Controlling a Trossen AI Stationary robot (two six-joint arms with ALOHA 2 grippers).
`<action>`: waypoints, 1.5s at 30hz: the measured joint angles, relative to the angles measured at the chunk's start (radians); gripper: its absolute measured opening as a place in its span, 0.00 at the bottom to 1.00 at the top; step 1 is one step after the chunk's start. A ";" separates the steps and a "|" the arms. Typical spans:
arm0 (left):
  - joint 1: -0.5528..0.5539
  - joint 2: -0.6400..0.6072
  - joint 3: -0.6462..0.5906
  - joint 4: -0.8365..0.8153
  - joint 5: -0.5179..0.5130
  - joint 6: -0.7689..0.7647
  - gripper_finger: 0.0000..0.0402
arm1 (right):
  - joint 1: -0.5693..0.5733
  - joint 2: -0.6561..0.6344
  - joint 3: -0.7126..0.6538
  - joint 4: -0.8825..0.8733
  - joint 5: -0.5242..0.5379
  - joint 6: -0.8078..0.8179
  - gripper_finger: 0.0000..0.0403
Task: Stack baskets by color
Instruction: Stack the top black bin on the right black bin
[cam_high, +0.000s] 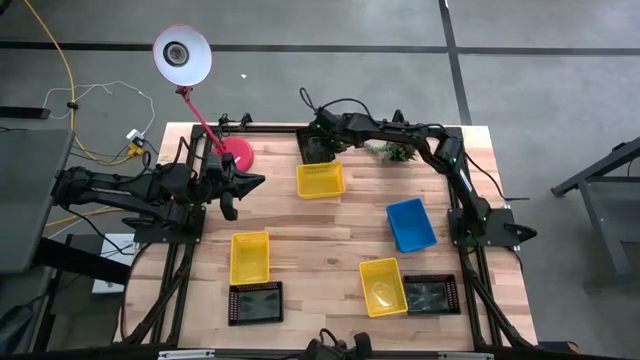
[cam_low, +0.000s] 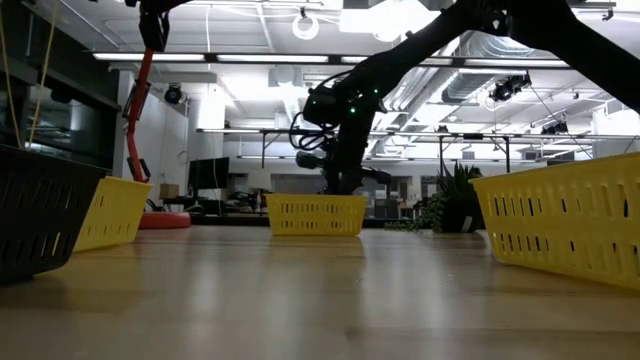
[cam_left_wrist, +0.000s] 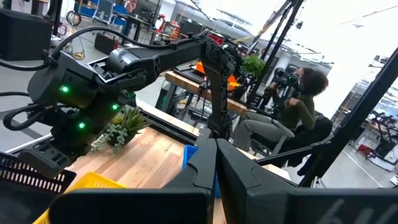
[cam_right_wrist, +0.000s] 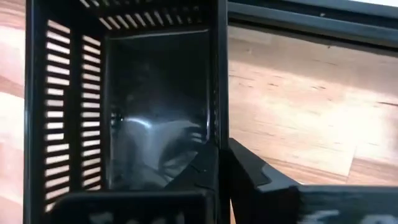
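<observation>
Showing three yellow baskets (cam_high: 320, 180), three black (cam_high: 255, 303), one blue (cam_high: 411, 223)

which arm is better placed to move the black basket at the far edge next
Right. The right gripper is shut on the wall of the black basket at the table's far edge, while the left gripper hangs shut near the lamp, holding nothing.

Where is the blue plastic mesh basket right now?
High view: the blue plastic mesh basket sits right of centre, nearest the right arm's base, with a yellow basket toward the near edge.
</observation>
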 joint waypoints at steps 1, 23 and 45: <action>0.000 0.000 0.000 0.000 0.000 0.000 0.00 | 0.000 0.000 0.000 0.002 -0.004 -0.009 0.03; 0.000 0.000 0.001 -0.013 0.002 0.006 0.00 | 0.044 -0.667 -0.401 -0.028 0.027 -0.221 0.00; 0.000 0.000 0.001 -0.008 0.000 0.070 0.00 | 0.338 -1.451 -1.115 0.613 0.155 0.043 0.00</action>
